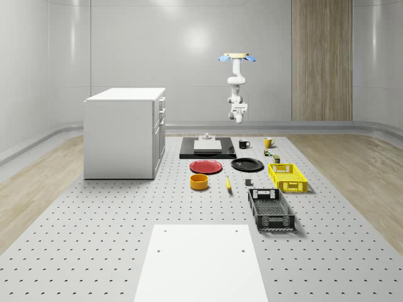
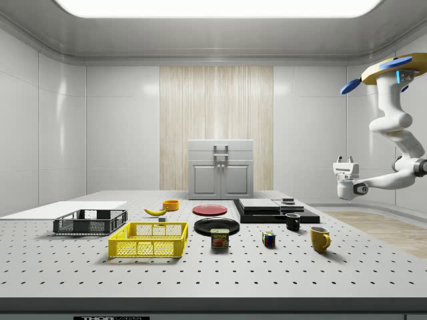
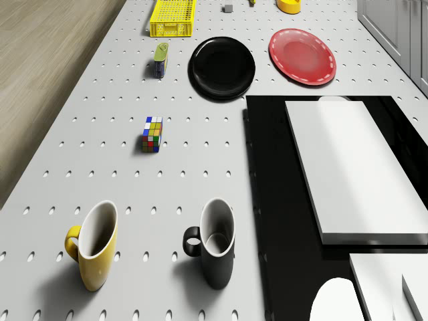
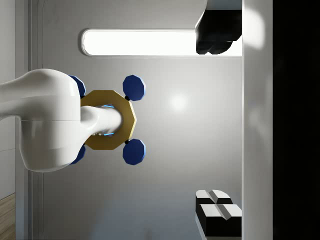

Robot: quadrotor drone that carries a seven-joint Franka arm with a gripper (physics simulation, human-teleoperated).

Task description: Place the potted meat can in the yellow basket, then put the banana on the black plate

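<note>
The potted meat can (image 3: 161, 60) (image 2: 219, 239) (image 1: 276, 159) stands on the table between the yellow basket (image 3: 173, 17) (image 2: 149, 240) (image 1: 288, 177) and a Rubik's cube (image 3: 152, 134). The banana (image 2: 156, 211) (image 1: 228, 183) lies past the black plate (image 3: 222, 67) (image 2: 216, 226) (image 1: 247, 165), near an orange bowl (image 1: 199, 182). The drone (image 1: 237, 58) (image 2: 390, 67) hovers high over the table's far end, above the mugs. My gripper (image 2: 343, 160) (image 1: 238, 111) (image 4: 220, 120) hangs in the air well above the table, turned upward toward the drone, open and holding nothing.
A yellow mug (image 3: 93, 244) and a black mug (image 3: 212, 242) stand beside a black slab (image 3: 281, 200) bearing a white block (image 3: 354, 167). A red plate (image 3: 302, 55), black basket (image 1: 271, 209), white cabinet (image 1: 124, 132) and white board (image 1: 201, 261) also occupy the table.
</note>
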